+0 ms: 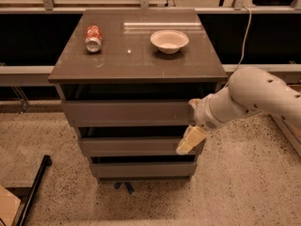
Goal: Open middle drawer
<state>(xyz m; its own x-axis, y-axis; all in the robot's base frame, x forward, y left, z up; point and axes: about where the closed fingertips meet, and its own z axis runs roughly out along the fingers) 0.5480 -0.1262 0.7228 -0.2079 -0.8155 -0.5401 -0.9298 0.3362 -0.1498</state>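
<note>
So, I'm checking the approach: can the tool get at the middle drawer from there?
Probably yes. The tool sits at the right end of the middle drawer, with nothing visibly between them; contact can't be confirmed.

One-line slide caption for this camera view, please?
Gripper at the middle drawer's right end; soda can and white bowl on the cabinet top.

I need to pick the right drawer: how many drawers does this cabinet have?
3: the top drawer under the tabletop, the middle drawer below it, the bottom drawer nearest the floor. The gripper is at the middle drawer's right end.
</note>
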